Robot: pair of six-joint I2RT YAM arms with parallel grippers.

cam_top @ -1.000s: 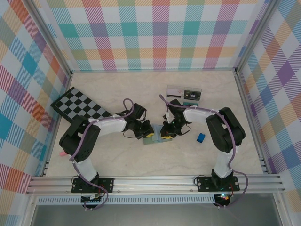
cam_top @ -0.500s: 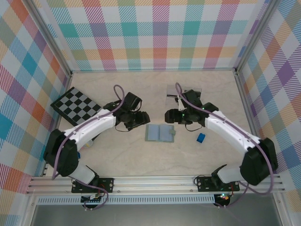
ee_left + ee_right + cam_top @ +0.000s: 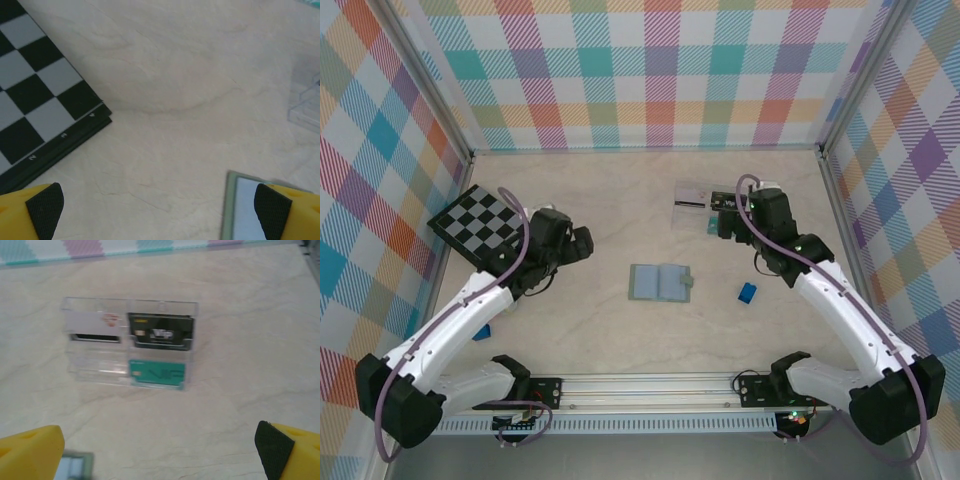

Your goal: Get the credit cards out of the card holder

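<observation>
**Sage holder open, both hands free**

Top view: the holder (image 3: 660, 283) lies open and flat in the middle of the surface (image 3: 620, 190), with no card visible in it. The cards (image 3: 728, 203) sit in the tray (image 3: 688, 217) behind it. The left hand (image 3: 582, 243) hovers near the chessboard (image 3: 480, 225) and the right hand (image 3: 725, 224) by the tray. Both arms are bent, well apart from the holder. Extraction looks finished, so the next move likely calls only for drawing both arms back to rest.

Left wrist: the left hand (image 3: 159, 210) is splayed wide and empty, with the holder's corner by one finger.

Right wrist: the right hand (image 3: 160, 455) is released and empty, facing the dark, teal and white cards in the tray.
</observation>
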